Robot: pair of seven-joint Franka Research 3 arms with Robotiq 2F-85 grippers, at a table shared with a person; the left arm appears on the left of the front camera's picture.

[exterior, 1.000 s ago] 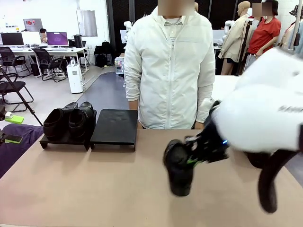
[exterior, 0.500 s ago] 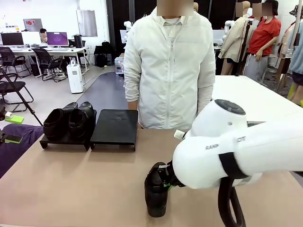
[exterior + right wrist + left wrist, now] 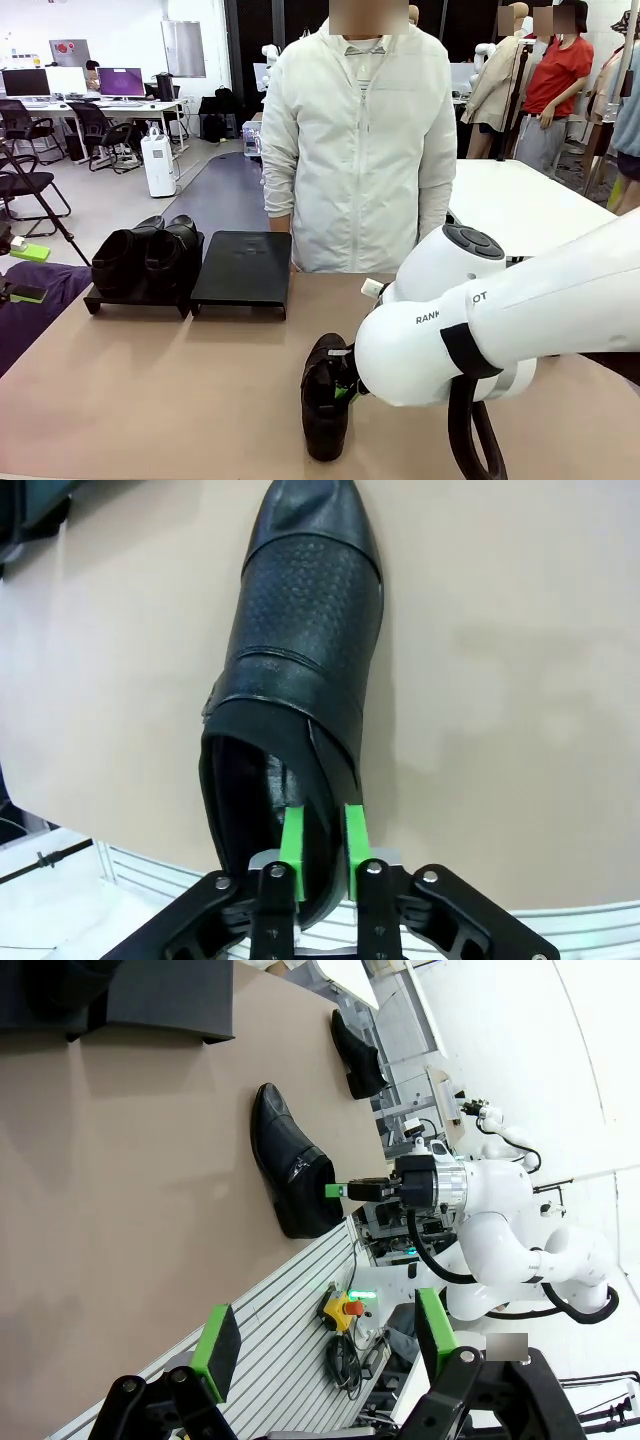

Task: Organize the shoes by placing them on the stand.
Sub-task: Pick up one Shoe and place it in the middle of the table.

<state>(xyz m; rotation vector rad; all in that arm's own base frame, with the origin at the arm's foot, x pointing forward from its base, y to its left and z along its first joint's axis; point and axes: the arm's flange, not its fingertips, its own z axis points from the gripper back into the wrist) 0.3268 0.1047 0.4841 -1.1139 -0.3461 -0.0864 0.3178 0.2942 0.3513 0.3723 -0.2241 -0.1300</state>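
The right gripper (image 3: 322, 820) has its green pads (image 3: 292, 832) on either side of the heel rim of a black shoe (image 3: 300, 650), one pad inside the opening and one outside. I cannot tell whether they pinch the leather or stand just off it. This shoe sits on the table (image 3: 150, 400), well apart from the empty platform (image 3: 243, 268) of the stand, on the robot's side of it and to its right. The other platform (image 3: 135, 298) touches the empty one on its left and carries two shoes (image 3: 145, 258) side by side. A fourth shoe (image 3: 357, 1052) lies farther to the empty platform's right. A person (image 3: 360, 150) stands just behind that platform. The left gripper (image 3: 323, 1345) is spread wide, holding nothing.
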